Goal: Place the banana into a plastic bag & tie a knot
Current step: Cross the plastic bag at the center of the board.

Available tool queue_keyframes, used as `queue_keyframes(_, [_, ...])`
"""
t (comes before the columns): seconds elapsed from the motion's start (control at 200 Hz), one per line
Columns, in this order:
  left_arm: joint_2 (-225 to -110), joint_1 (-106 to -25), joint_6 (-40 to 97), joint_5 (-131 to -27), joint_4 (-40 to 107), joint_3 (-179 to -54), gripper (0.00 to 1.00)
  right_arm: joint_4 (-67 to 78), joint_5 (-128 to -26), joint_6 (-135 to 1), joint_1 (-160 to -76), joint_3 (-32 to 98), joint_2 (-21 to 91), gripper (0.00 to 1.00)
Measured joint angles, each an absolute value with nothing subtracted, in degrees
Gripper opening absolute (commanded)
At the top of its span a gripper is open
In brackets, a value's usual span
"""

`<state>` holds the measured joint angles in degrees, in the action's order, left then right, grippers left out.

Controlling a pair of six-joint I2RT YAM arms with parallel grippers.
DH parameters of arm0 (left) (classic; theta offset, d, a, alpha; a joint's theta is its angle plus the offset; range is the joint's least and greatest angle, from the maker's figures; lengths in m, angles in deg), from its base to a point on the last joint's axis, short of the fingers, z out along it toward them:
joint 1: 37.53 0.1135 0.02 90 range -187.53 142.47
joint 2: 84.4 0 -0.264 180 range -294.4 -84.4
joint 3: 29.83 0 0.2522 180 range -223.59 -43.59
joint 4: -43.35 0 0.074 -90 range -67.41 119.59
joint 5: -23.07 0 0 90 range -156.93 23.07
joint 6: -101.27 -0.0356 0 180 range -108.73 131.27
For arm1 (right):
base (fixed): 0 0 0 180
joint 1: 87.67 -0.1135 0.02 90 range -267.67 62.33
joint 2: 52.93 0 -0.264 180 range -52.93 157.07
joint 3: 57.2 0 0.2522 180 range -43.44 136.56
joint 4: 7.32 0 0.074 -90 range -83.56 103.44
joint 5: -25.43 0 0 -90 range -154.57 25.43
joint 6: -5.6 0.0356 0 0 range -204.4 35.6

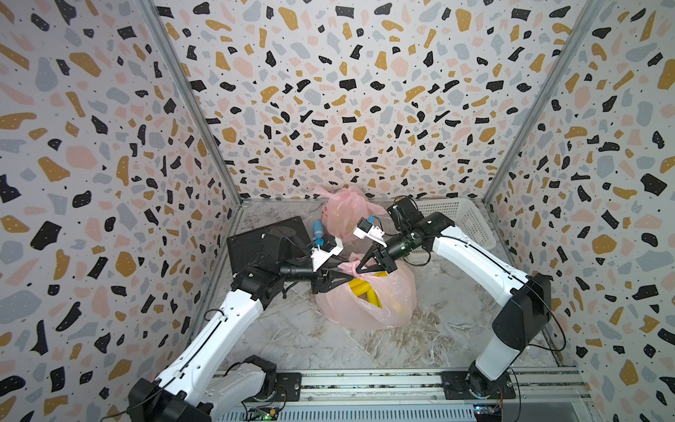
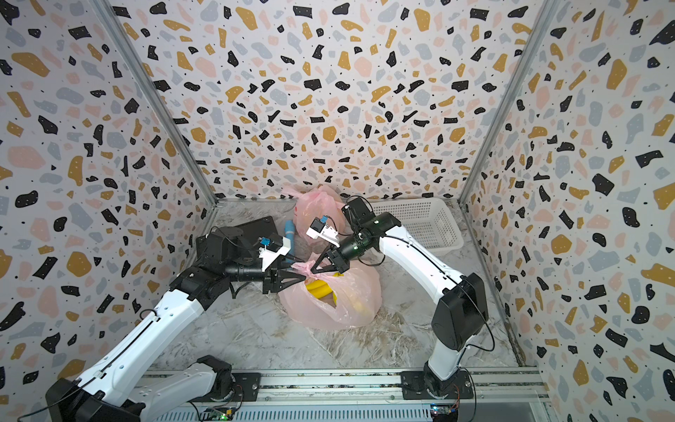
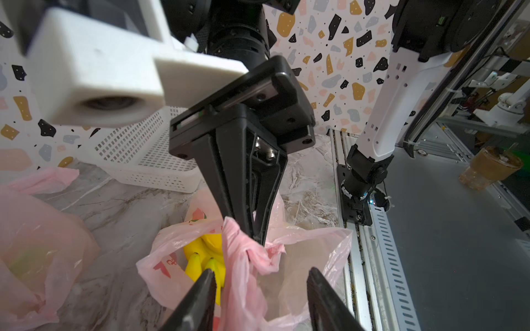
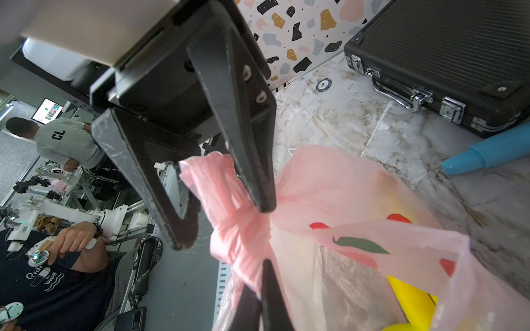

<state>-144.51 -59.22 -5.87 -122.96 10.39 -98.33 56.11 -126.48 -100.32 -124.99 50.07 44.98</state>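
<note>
Banana (image 1: pixel 361 288) sits inside pink plastic bag (image 1: pixel 387 310); right hand (image 1: pixel 359 271) pinches handle.

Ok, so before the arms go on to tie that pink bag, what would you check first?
1. Banana inside the bag: ok, yellow shows through the opening.
2. Right gripper shut on the gathered handle: ok.
3. Left gripper free to take plastic: ok, jaws apart.
4. Knot made: not ok, the bag gapes open.
5. Second handle within reach: cannot tell.
</note>
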Motion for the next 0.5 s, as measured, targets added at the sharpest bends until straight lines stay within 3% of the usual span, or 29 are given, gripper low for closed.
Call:
queue_keyframes(0.055, [-144.6, -59.1, -4.4, -124.0, 11.7, -98.0, 0.55, 56.1, -126.5, -100.3, -125.0, 50.1, 45.0, 0.0])
queue_keyframes(0.195, [-146.7, -59.1, -1.1, -126.5, 13.8, -98.0, 0.4, 56.1, -126.5, -100.3, -125.0, 50.1, 45.0, 0.0])
queue_keyframes(0.335, [-149.5, -59.0, 1.5, -127.6, 14.0, -98.0, 0.0, 55.9, -126.5, -100.3, -125.0, 50.1, 45.0, 0.0])
queue_keyframes(0.425, [-150.0, -58.7, 2.5, -128.0, 14.5, -98.0, 0.0, 55.8, -126.5, -100.1, -125.0, 50.1, 45.0, 0.0])
queue_keyframes(0.501, [-149.7, -58.7, 2.9, -127.9, 14.7, -98.0, 0.0, 55.5, -126.6, -99.8, -125.0, 50.1, 44.9, 0.2])
